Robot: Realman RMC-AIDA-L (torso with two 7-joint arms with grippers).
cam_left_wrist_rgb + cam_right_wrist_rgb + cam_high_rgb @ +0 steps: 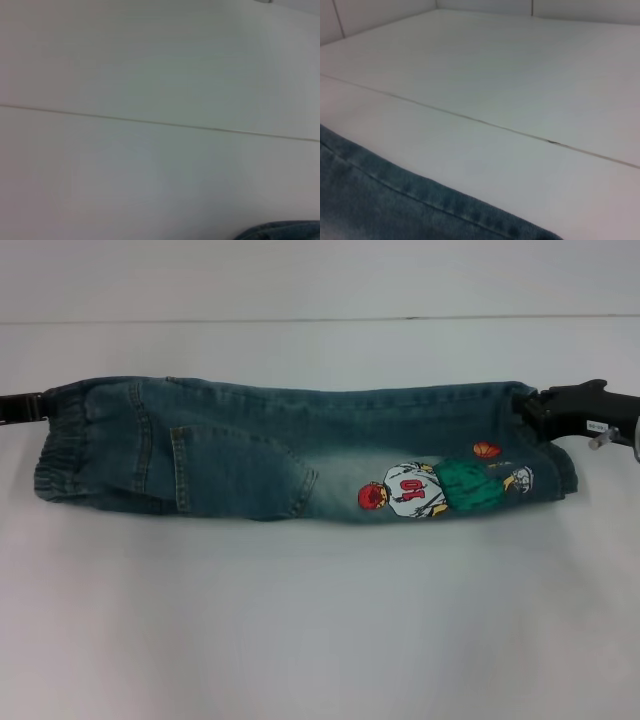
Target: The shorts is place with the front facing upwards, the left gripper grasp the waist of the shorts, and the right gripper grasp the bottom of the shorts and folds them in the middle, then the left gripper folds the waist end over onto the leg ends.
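The left gripper (30,406) sits at the far left edge of the head view, its dark tip touching the gathered elastic waist (62,445) of the blue denim shorts with a cartoon baseball-player patch (300,450); I cannot tell whether its fingers are clenched on the cloth or released. The right gripper (545,412), black and boxy, meets the leg-hem end (545,465) at the opposite side, and its fingers are likewise hidden against the denim, so their state cannot be told either. Between the two, the shorts lie flat on the white table (320,620), already doubled lengthwise into a narrow band, by the look of it. The long axis runs straight from one gripper to the other, waist toward the robot's left and legs toward its right. Judging from this, the remaining fold belongs to the left arm, which is nearest the waist and would carry it rightward along that axis onto the leg ends.
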